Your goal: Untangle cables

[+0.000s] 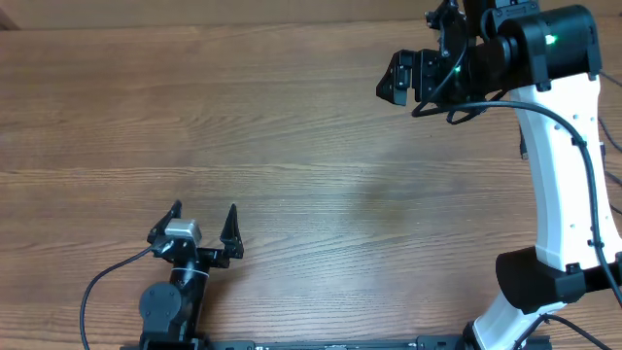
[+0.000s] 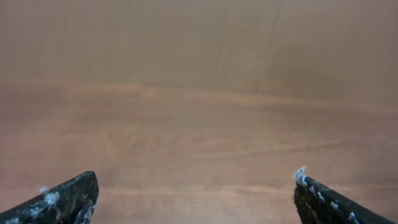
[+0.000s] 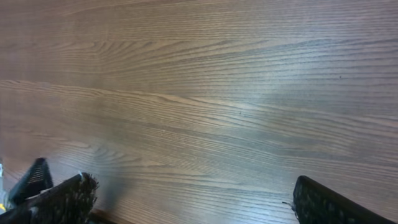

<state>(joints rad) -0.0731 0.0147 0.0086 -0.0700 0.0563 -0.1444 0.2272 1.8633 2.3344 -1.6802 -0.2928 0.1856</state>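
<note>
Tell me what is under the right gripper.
The right wrist view shows only wood-grain table beneath the right gripper, between its spread fingers. The spots directly under the two fingers are covered.

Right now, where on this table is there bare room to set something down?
Bare wooden table runs from the open left gripper at the near edge to the open right gripper at the far right. Only the right edge, under the white arm, and the lower left, around the left arm, are crowded. Black cables show.

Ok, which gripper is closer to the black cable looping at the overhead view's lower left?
Left. The left gripper sits just up and right of the black cable loop; the right gripper is far off at the upper right.
</note>
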